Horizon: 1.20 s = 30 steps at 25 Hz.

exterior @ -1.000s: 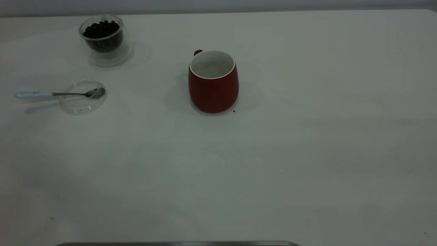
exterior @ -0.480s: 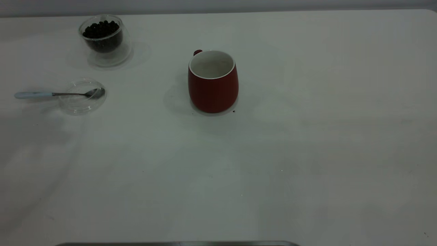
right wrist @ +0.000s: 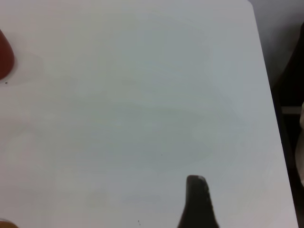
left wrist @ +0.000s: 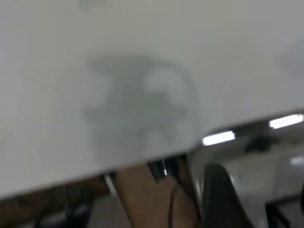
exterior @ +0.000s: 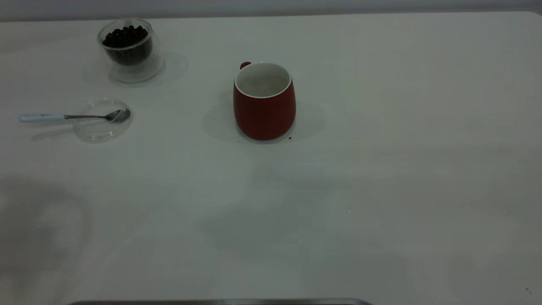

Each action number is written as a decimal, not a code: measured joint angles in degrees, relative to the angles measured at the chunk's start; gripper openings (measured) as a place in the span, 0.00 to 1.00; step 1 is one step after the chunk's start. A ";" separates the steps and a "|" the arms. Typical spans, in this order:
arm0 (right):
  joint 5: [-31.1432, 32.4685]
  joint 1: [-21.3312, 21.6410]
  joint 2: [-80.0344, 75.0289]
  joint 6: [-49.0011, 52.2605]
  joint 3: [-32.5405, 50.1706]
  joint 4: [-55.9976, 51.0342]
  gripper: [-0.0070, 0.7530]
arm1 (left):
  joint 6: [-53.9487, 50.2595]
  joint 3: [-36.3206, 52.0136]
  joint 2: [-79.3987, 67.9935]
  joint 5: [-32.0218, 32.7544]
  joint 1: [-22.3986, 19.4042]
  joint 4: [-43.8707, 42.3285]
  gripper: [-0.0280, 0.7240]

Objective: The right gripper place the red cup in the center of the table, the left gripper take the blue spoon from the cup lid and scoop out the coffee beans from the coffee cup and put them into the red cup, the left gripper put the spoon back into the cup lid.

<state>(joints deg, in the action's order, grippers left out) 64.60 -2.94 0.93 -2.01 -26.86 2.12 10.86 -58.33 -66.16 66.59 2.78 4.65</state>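
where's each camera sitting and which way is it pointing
Exterior view: outside the rig, steeply above the table; shows the red cup, the coffee cup with coffee beans, and the blue spoon across the cup lid. No arm shows.
Left wrist view: on the left arm, over the table's edge, floor clutter beyond; a dark tip of the left hand shows.
Right wrist view: on the right arm, over bare table near a corner; one finger of the right hand shows.
Shared: the exterior and right wrist views both catch the red cup.

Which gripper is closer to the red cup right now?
Right, probably. The right gripper views the red cup across bare table; the left gripper hangs at the table edge, no cup in sight.
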 joint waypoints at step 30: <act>0.00 0.00 0.00 0.00 0.00 0.00 0.79 | -7.50 30.50 65.93 -1.24 0.07 0.00 0.61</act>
<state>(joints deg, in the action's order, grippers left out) 64.60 -2.94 0.93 -2.01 -26.86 2.12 3.36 -27.83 -0.23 65.36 2.84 4.64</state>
